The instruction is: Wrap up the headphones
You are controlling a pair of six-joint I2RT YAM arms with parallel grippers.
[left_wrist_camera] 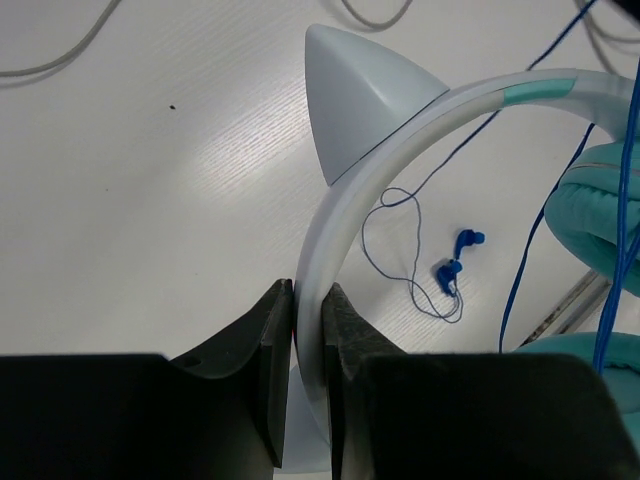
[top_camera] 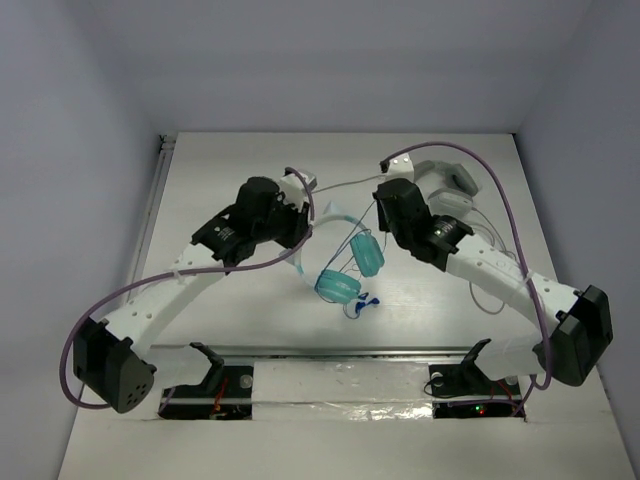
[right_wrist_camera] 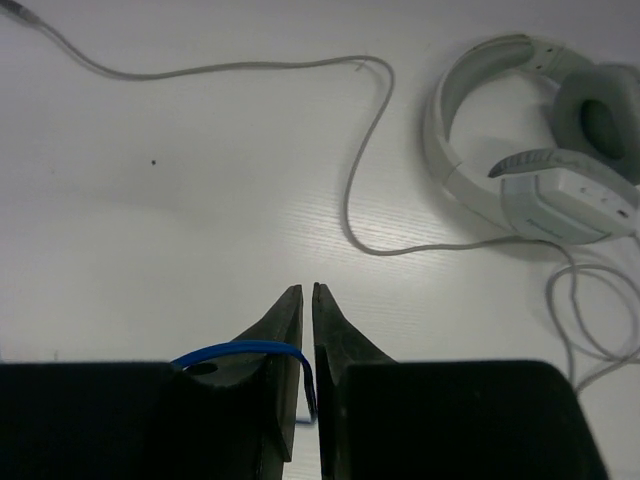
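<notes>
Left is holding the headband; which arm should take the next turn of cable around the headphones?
Right, most likely. The left gripper is clamped on the pale headband, steadying the headphones, so it is busy. The right gripper has the blue cable running between its nearly closed fingers.

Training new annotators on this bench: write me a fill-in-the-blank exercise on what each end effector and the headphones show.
1. The left end effector grips the teal headphones by their pale ____.
2. The thin cable looped over the right end effector is ____.
3. The white-grey headphones have a cord that is ____.
Missing words: headband; blue; grey.
</notes>
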